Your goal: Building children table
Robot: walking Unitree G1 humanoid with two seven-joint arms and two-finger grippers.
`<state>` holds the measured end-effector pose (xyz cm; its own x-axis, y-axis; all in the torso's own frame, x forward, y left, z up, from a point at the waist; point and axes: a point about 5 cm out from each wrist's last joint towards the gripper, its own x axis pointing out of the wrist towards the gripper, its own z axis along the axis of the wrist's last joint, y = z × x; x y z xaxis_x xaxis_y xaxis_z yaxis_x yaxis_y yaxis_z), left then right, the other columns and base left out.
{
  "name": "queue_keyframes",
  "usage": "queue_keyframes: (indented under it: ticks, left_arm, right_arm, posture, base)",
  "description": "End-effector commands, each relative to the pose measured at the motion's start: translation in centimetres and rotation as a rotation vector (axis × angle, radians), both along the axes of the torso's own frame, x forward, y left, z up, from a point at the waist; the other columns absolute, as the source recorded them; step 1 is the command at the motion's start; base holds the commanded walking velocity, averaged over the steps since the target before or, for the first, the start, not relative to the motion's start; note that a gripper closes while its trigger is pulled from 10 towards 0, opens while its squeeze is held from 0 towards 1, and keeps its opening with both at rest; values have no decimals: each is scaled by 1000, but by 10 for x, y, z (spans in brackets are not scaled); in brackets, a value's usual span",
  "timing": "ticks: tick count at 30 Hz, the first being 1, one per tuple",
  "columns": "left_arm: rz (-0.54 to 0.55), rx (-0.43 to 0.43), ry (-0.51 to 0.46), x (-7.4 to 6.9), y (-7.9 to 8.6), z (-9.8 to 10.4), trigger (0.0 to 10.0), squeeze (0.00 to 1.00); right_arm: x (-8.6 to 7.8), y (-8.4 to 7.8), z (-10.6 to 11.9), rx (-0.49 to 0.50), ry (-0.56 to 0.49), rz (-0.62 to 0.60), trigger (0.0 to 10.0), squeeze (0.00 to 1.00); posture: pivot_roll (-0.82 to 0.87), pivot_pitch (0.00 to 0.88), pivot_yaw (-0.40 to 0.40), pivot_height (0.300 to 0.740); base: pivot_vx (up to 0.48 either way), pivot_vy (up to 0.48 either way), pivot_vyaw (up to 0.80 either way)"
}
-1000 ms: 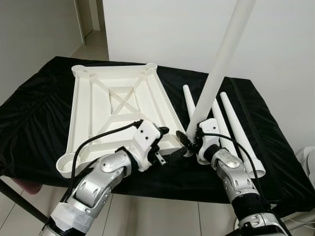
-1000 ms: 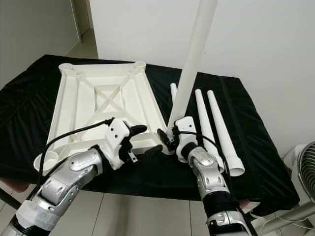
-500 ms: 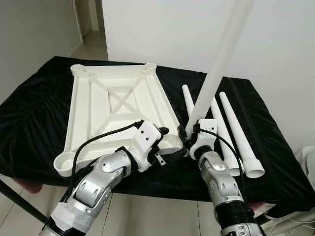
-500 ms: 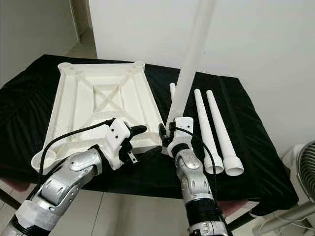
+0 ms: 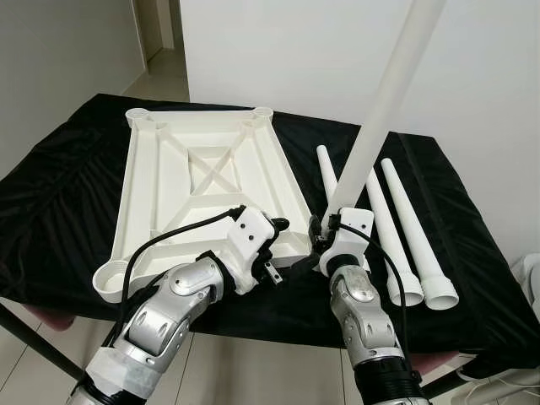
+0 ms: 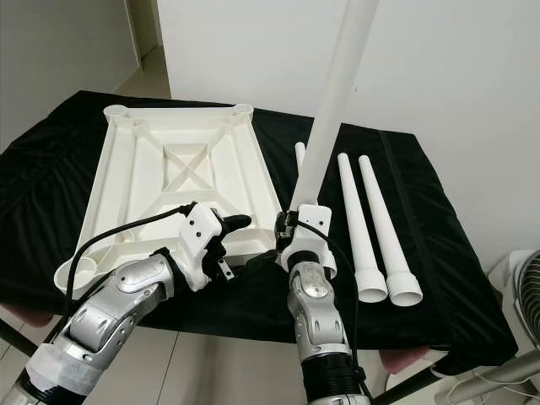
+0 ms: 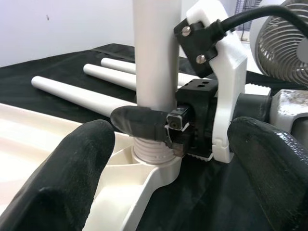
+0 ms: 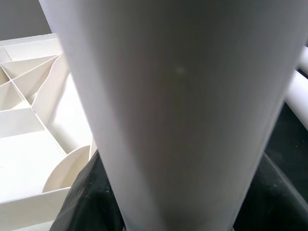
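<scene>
Left wrist view gives the clearest look at the joint: the white table leg point(image 7: 155, 53) stands nearly upright with its threaded foot seated in the near right corner socket of the upturned tabletop point(image 5: 207, 181). The right end effector point(image 7: 166, 127) is clamped on the leg just above the threads. The left end effector point(image 5: 283, 249) sits beside that corner with its fingers point(image 7: 62, 178) spread and gripping nothing.

The leg looks like hollow moulded plastic: light and stiff, but smooth and slightly tapered, so it could slip or turn in the grip. Being tall, it will lever hard against a low hold; gripping close to the socket, as now, seems the sound choice. The ribbed tabletop is likely light too, and may slide unless steadied at its rim.

Three spare legs point(image 5: 401, 232) lie side by side on the black-draped worktop point(image 5: 67, 194). Behind are plain white walls, and pale floor tiles show below.
</scene>
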<state>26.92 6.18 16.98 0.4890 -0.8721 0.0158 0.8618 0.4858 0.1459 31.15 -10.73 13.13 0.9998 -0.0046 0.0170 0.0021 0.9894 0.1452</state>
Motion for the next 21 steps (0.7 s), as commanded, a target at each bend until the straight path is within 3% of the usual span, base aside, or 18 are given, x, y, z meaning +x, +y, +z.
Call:
queue_keyframes:
  ticks: [1, 4, 5, 6, 7, 13, 14, 19, 21]
  left_arm:
    - [-10, 17, -1, 1, 1, -1, 10000, 0]
    - [-9, 17, -3, 2, 1, -1, 10000, 0]
    - [-8, 18, -5, 2, 1, -1, 10000, 0]
    - [-8, 18, -5, 2, 1, -1, 10000, 0]
    - [-8, 17, -4, 1, 1, 0, 10000, 0]
    - [-9, 16, -7, 1, 0, -1, 10000, 0]
    - [-14, 19, -13, 0, 0, -1, 10000, 0]
    - [-44, 52, -24, -4, -2, -5, 10000, 0]
    - [-61, 81, -19, -7, -2, -11, 10000, 0]
  right_arm:
    - [-3, -2, 0, 29, 9, -28, 10000, 0]
    - [-4, -2, 0, 30, 10, -27, 10000, 0]
    - [-5, -1, 1, 36, -1, -22, 10000, 694]
    - [-5, -1, 1, 36, -1, -22, 10000, 694]
    - [-6, 0, 3, 22, -15, -14, 10000, 1000]
    - [-6, 2, 11, 7, -60, 67, 10000, 1000]
    - [-6, 3, 15, -2, -81, 142, 10000, 0]
    - [-3, -2, 22, -53, -105, 290, 10000, 0]
    - [1, -8, 23, -116, -107, 354, 10000, 0]
  posture:
    - [-56, 0, -44, 740]
    - [-57, 0, -44, 740]
    - [-56, 0, -47, 740]
    - [-56, 0, -47, 740]
    - [-56, 0, -47, 740]
    - [-55, 0, -54, 740]
    - [-54, 0, -55, 740]
    - [-57, 0, -57, 740]
    - [-63, 0, -49, 740]
  base:
    - [0, 0, 0]
    - [0, 0, 0]
    - [0, 0, 0]
    - [0, 0, 0]
    - [0, 0, 0]
    - [0, 0, 0]
    - [0, 0, 0]
    - [0, 0, 0]
    - [0, 0, 0]
